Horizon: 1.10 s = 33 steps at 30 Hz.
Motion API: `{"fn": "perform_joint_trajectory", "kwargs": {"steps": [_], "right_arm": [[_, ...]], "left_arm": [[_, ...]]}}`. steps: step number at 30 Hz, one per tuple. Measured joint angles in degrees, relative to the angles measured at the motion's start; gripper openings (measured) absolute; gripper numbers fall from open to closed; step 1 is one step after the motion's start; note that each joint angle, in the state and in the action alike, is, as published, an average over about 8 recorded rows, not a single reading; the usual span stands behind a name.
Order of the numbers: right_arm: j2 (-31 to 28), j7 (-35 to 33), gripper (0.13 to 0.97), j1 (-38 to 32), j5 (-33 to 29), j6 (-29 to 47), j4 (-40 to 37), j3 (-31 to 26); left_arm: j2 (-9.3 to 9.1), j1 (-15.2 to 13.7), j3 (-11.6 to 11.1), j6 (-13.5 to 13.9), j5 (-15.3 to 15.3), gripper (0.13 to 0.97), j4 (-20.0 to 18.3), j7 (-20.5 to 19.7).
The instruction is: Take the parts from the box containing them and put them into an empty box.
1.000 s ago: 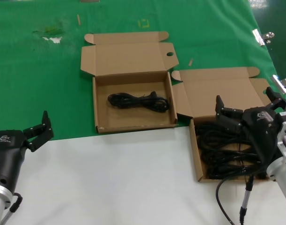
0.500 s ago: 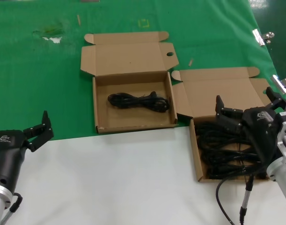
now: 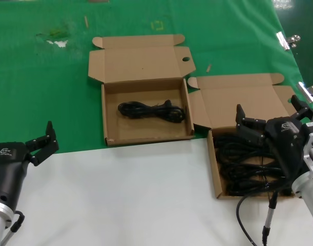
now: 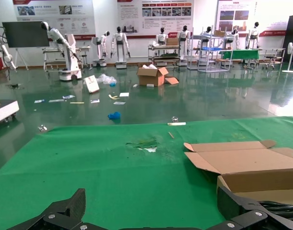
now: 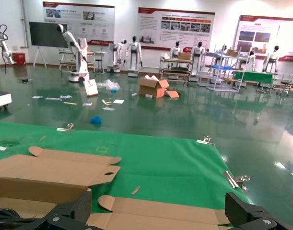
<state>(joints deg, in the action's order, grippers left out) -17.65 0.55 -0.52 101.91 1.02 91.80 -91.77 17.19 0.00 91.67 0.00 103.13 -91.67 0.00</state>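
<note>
Two shallow brown corrugated cartons are lying open with their hinged lids folded back, rounded tabs at the sides. The full carton, straddling the edge where the green cloth meets the white tabletop, is holding a tangled heap of glossy black power cords. The other carton, just beside the full carton's lid corner and entirely on the cloth, is holding one coiled black cord lying flat on its floor.

I am holding my right gripper above the full carton with its jaws spread wide, gripping nothing. My left gripper is waiting well apart from that carton, jaws parted and empty.

Beyond the cloth, a glossy green hall floor is reflecting light.
</note>
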Motion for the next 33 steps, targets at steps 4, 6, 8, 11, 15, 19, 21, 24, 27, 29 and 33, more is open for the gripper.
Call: {"fn": "perform_joint_trajectory", "kwargs": {"steps": [4,6,8,11,15,19,21,24,27,29,33], "right_arm": [[0.0,0.0,0.966,0.0,0.0,0.0,0.0,0.0],[0.0,0.0,0.966,0.0,0.0,0.0,0.0,0.0],[0.0,0.0,0.966,0.0,0.0,0.0,0.0,0.0],[0.0,0.0,0.966,0.0,0.0,0.0,0.0,0.0],[0.0,0.0,0.966,0.0,0.0,0.0,0.0,0.0],[0.0,0.0,0.966,0.0,0.0,0.0,0.0,0.0],[0.0,0.0,0.966,0.0,0.0,0.0,0.0,0.0],[0.0,0.0,0.966,0.0,0.0,0.0,0.0,0.0],[0.0,0.0,0.966,0.0,0.0,0.0,0.0,0.0],[0.0,0.0,0.966,0.0,0.0,0.0,0.0,0.0],[0.0,0.0,0.966,0.0,0.0,0.0,0.0,0.0]], "left_arm": [[0.00,0.0,0.0,0.0,0.0,0.966,0.0,0.0],[0.00,0.0,0.0,0.0,0.0,0.966,0.0,0.0],[0.00,0.0,0.0,0.0,0.0,0.966,0.0,0.0],[0.00,0.0,0.0,0.0,0.0,0.966,0.0,0.0],[0.00,0.0,0.0,0.0,0.0,0.966,0.0,0.0],[0.00,0.0,0.0,0.0,0.0,0.966,0.0,0.0],[0.00,0.0,0.0,0.0,0.0,0.966,0.0,0.0],[0.00,0.0,0.0,0.0,0.0,0.966,0.0,0.0],[0.00,0.0,0.0,0.0,0.0,0.966,0.0,0.0],[0.00,0.0,0.0,0.0,0.0,0.966,0.0,0.0],[0.00,0.0,0.0,0.0,0.0,0.966,0.0,0.0]]}}
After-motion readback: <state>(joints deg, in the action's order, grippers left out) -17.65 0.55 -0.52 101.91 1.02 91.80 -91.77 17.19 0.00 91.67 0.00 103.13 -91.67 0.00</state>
